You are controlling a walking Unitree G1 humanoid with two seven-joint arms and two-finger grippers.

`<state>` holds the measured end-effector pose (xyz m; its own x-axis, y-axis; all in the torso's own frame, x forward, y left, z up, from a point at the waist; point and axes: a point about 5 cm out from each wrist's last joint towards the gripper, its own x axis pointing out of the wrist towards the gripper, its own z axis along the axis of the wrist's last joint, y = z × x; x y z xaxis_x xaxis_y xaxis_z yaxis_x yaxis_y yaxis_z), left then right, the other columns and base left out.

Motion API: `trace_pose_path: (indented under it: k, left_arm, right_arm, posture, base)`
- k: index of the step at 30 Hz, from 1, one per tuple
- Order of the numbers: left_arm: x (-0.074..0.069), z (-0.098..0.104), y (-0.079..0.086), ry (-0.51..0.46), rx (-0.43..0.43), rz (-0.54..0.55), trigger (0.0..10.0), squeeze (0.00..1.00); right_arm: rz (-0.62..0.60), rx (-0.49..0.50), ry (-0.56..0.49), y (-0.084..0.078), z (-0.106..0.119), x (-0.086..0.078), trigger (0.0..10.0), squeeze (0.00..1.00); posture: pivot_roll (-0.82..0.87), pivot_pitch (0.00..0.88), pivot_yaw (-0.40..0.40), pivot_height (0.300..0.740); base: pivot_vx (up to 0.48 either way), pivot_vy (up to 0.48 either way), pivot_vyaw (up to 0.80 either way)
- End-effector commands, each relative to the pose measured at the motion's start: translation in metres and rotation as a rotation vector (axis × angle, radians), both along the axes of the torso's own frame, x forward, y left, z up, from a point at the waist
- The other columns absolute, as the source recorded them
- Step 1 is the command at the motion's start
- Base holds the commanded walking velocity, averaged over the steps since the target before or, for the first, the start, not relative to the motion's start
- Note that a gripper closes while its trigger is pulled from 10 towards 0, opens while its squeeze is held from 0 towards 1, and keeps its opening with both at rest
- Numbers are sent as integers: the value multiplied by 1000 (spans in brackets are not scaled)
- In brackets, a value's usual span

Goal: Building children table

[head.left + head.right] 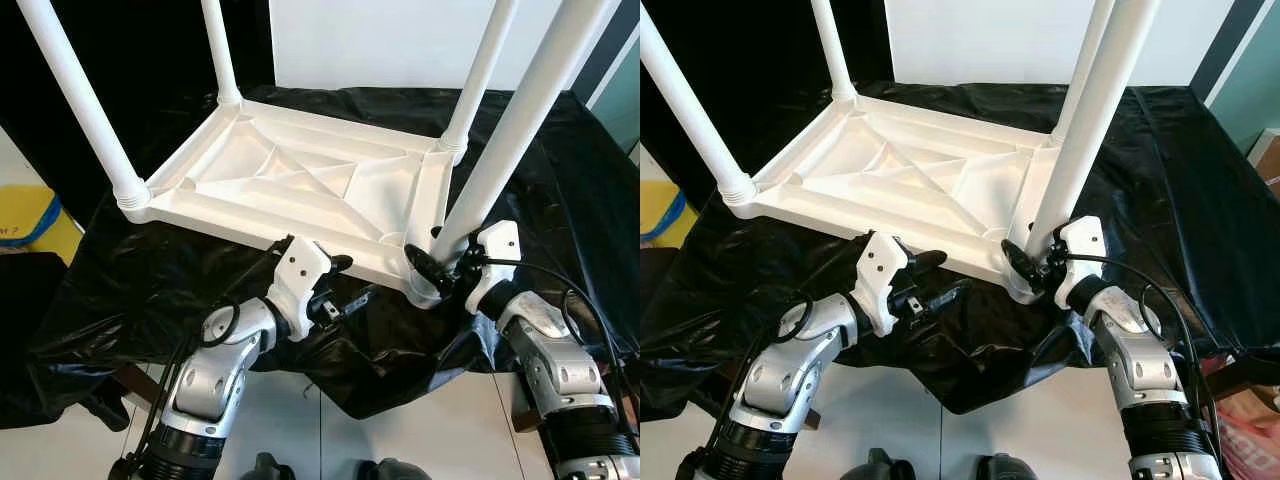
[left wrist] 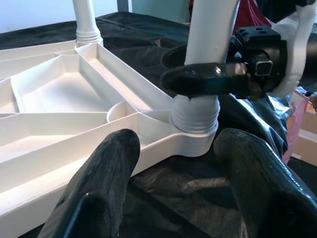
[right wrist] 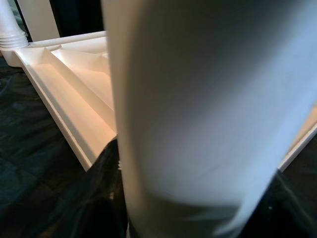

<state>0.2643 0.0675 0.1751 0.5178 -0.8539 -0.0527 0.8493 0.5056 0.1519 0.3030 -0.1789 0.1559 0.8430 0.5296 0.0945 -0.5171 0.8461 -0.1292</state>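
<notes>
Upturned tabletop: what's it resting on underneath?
The white tabletop lies underside up on a crumpled black plastic sheet, which spreads past every edge. What supports the sheet is covered. The right hand grips the near-right leg; the left hand hovers open by the near edge.

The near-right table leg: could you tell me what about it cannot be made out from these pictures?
- Top of the leg: cut off by the upper edge in both eye views.
- Threaded joint in its corner socket: partly hidden by the right gripper in the eye views.
- Surface detail: blurred, too close in the right wrist view.
</notes>
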Motion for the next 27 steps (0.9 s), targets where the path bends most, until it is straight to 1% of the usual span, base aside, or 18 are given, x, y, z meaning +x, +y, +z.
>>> trace_pose_path:
  k: [1, 2, 4, 6, 10, 11, 13, 16, 17, 18, 20, 21, 23, 24, 25, 27]
  left_arm:
    - [-4, -3, -2, 19, 7, -21, 10000, 0]
    - [-5, -3, -1, 21, 8, -20, 10000, 0]
    - [-5, -3, -1, 23, 10, -20, 10000, 0]
    - [-5, -3, 0, 22, 12, -15, 10000, 0]
    - [-5, -3, 0, 22, 13, -14, 10000, 0]
    - [-5, -3, 1, 22, 12, -12, 10000, 0]
    - [-5, -3, 1, 22, 12, -12, 10000, 0]
    - [-4, -3, 1, 20, 15, -5, 10000, 0]
    - [-4, -3, 1, 20, 15, -5, 10000, 0]
    - [-5, -2, 1, 20, 14, -2, 10000, 0]
    - [-5, -2, 1, 21, 14, -1, 10000, 0]
    - [-5, -2, 1, 21, 14, -1, 10000, 0]
    - [-5, -2, 1, 22, 14, -1, 10000, 0]
    - [-5, -2, 1, 22, 14, -1, 10000, 0]
    - [-5, -2, 1, 23, 14, -1, 10000, 0]
    - [-5, -2, 1, 23, 14, 0, 10000, 0]
  right_arm:
    - [9, -5, 14, 3, -4, 0, 8863, 0]
    - [-5, 2, 17, 3, -5, 0, 10000, 0]
    - [-19, 4, 16, 3, -6, 0, 10000, 0]
    - [-85, 10, 14, 4, -7, -1, 10000, 0]
    - [-104, 8, 14, 5, -7, -1, 10000, 0]
    - [-167, 9, 11, 6, -8, -1, 10000, 0]
    - [-167, 9, 11, 6, -8, -1, 10000, 0]
    - [-337, 38, 37, 5, -12, -2, 10000, 0]
    - [-337, 38, 37, 5, -12, -2, 10000, 0]
    - [-426, 69, 51, 6, -15, -4, 10000, 0]
    - [-484, 88, 53, 8, -17, -6, 10000, 0]
    - [-484, 88, 53, 8, -17, -6, 10000, 0]
    - [-545, 102, 54, 14, -19, -10, 10000, 0]
    - [-545, 102, 54, 14, -19, -10, 10000, 0]
    - [-565, 107, 53, 16, -19, -11, 10000, 0]
    - [-612, 120, 58, 26, -22, -14, 10000, 0]
  posture:
    - [-78, 72, -36, 740]
    - [-78, 75, -36, 740]
    - [-77, 75, -36, 740]
    - [-75, 79, -37, 740]
    - [-76, 79, -38, 740]
    - [-76, 84, -38, 740]
    - [-76, 84, -38, 740]
    - [-74, 90, -40, 740]
    - [-74, 90, -40, 740]
    - [-73, 96, -39, 740]
    - [-74, 100, -39, 740]
    - [-74, 100, -39, 740]
    - [-74, 105, -37, 740]
    - [-74, 105, -37, 740]
    - [-74, 105, -37, 740]
    - [-71, 110, -37, 740]
  base:
    - [0, 0, 0]
    - [0, 0, 0]
    - [0, 0, 0]
    - [0, 0, 0]
    - [0, 0, 0]
    - [0, 0, 0]
    - [0, 0, 0]
    - [0, 0, 0]
    - [0, 0, 0]
    - [0, 0, 0]
    - [0, 0, 0]
    - [0, 0, 0]
    - [0, 0, 0]
    - [0, 0, 0]
    - [0, 0, 0]
    - [0, 0, 0]
